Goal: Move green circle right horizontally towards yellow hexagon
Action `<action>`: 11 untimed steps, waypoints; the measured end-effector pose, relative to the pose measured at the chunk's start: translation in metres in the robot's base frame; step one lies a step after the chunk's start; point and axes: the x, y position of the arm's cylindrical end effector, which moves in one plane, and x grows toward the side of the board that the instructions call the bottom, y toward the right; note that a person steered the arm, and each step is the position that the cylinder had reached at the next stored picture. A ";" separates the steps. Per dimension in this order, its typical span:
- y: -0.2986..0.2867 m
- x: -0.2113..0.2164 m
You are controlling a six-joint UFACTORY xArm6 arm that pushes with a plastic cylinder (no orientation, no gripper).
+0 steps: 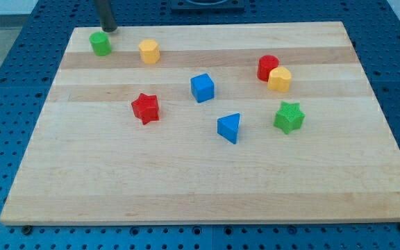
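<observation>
My tip point(107, 29), a bare rod holding nothing, sits just beyond the green circle point(101, 44) at the surface's far left. The yellow hexagon point(148, 51) lies near, rightward. Approach step, I judge: next, reposition to the circle's left and push right.

My tip point(108, 30) sits at the board's point(200, 187) top-left corner, just above the green circle point(101, 44). The yellow hexagon point(148, 51) lies near, to the circle's right.
</observation>
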 end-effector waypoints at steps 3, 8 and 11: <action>-0.054 0.002; -0.015 0.017; -0.027 0.080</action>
